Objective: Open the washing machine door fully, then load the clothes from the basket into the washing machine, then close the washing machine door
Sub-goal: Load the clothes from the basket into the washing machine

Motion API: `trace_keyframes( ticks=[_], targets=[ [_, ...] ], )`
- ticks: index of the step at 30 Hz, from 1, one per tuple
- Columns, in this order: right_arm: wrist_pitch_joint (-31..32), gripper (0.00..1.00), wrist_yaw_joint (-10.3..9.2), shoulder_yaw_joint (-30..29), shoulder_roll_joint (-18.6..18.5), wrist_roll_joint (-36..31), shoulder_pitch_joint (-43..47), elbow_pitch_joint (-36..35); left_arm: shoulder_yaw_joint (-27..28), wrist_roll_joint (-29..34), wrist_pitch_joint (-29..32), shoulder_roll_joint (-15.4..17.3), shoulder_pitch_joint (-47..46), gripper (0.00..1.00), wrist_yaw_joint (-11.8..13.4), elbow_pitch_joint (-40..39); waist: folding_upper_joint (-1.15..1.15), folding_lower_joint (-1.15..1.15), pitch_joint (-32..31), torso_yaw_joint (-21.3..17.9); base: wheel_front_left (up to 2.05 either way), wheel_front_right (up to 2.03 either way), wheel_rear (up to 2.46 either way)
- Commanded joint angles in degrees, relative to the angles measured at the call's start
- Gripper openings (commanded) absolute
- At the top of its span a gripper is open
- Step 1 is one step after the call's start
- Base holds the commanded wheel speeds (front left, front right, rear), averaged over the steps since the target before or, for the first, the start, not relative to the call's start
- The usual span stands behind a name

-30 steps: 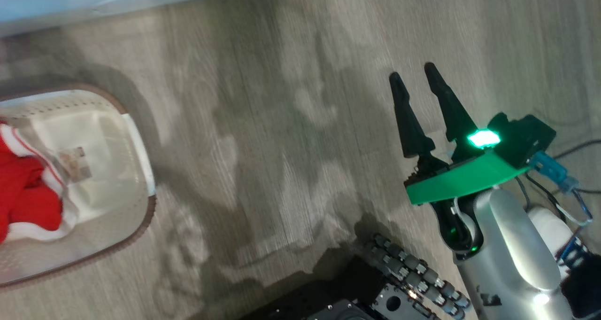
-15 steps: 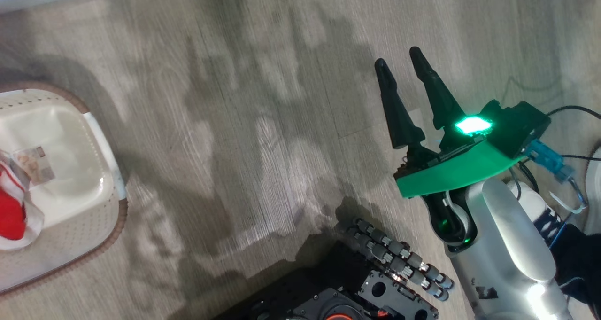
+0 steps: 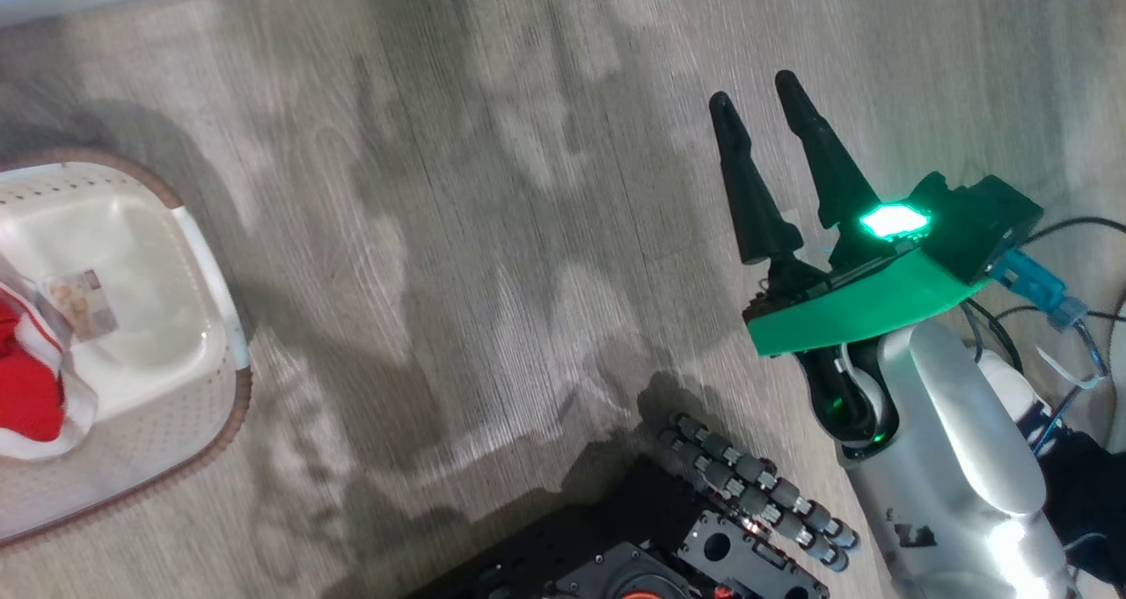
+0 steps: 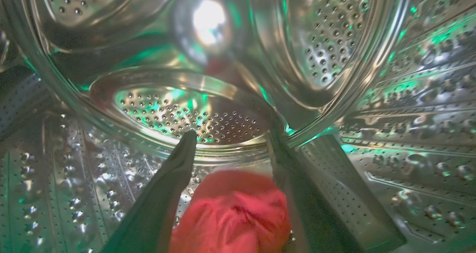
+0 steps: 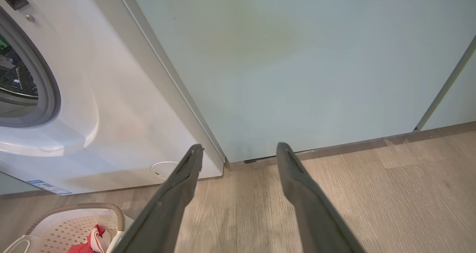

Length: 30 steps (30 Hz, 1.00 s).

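Both tools are standing released: left tool (image 4: 232, 136), inside the washing machine (image 4: 334, 41), is letting the clothes (image 4: 230, 208) drop to load them; right tool (image 3: 752, 91) is idling.

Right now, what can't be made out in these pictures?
- Head view: the clothes in the basket run past the left edge; how much remains is unclear.
- Left wrist view: the red garment between the fingers of the left gripper is blurred; contact unclear.
- Right wrist view: the porthole of the washing machine is cut by the left edge.
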Motion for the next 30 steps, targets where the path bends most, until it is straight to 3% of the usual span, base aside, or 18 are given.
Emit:
trace_keyframes(
  ticks=[1,18,30],
  targets=[
    [-0.4,1.0,0.0,0.3,-0.1,-0.5,1.0,-1.2,-0.6,-0.5,-0.5,1.5,-0.6,1.0,-0.2,-2.5,0.0,-0.01,-0.8,0.4,0.0,0.0,0.0],
    [-0.4,1.0,0.0,-4.5,-0.1,-5.8,2.5,0.1,-2.8,-4.2,-0.5,-3.7,16.6,1.0,-1.8,-9.6,0.0,-0.01,-12.4,5.7,0.0,0.0,0.0],
    [-0.4,1.0,0.0,-7.9,-0.1,-10.3,6.9,2.0,-2.7,-7.7,-0.5,-8.2,38.4,1.0,-2.0,-18.0,0.0,-0.01,-25.9,11.1,0.0,0.0,0.0]
  ],
)
